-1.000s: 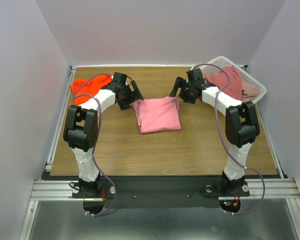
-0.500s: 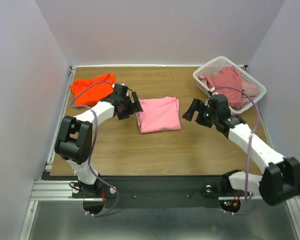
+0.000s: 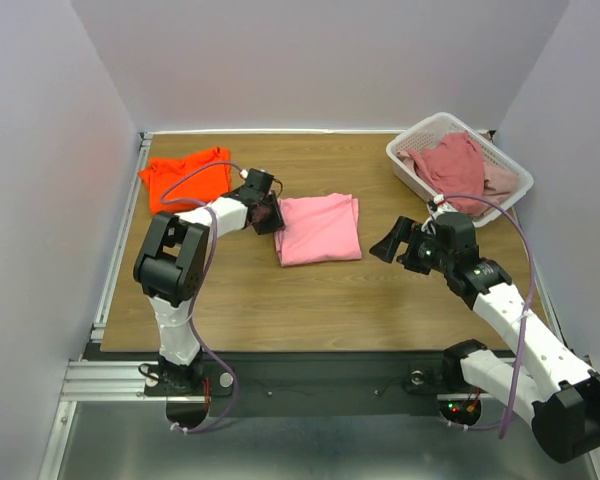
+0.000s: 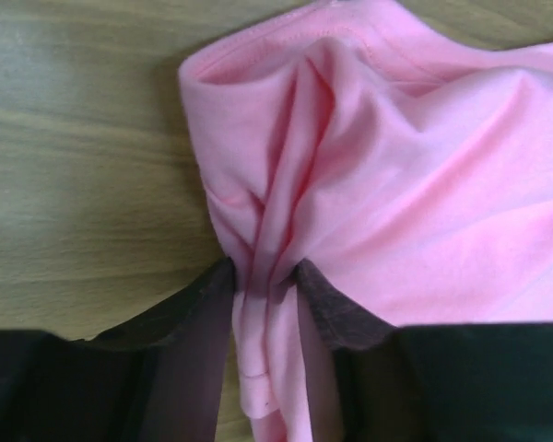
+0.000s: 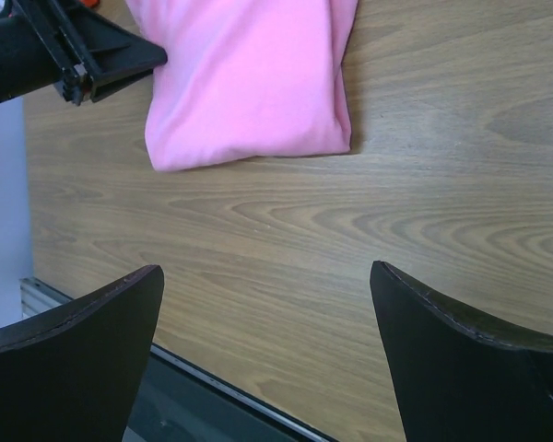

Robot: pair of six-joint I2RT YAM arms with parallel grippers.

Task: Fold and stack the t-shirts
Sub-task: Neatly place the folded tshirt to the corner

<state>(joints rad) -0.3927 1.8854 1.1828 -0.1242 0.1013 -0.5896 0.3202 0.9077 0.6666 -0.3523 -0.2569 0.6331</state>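
Note:
A folded light pink t-shirt (image 3: 320,228) lies in the middle of the table. My left gripper (image 3: 267,214) is shut on its left edge, and the cloth (image 4: 369,184) bunches into a pleat between the two dark fingers (image 4: 336,308). An orange t-shirt (image 3: 183,177) lies folded at the far left. My right gripper (image 3: 400,243) hangs open above bare wood to the right of the pink t-shirt (image 5: 249,83), nothing between its fingers (image 5: 461,341). Dusty rose and pale pink t-shirts (image 3: 454,167) sit heaped in the basket.
The white slatted basket (image 3: 408,150) stands at the far right corner. A metal rail (image 3: 115,260) runs along the table's left edge. In the right wrist view the table's near edge (image 5: 221,387) lies just below the open fingers.
My left gripper has moved down onto the pink t-shirt's left edge and shut on it. My right arm has swung away from the basket toward the near right and stayed fully open.

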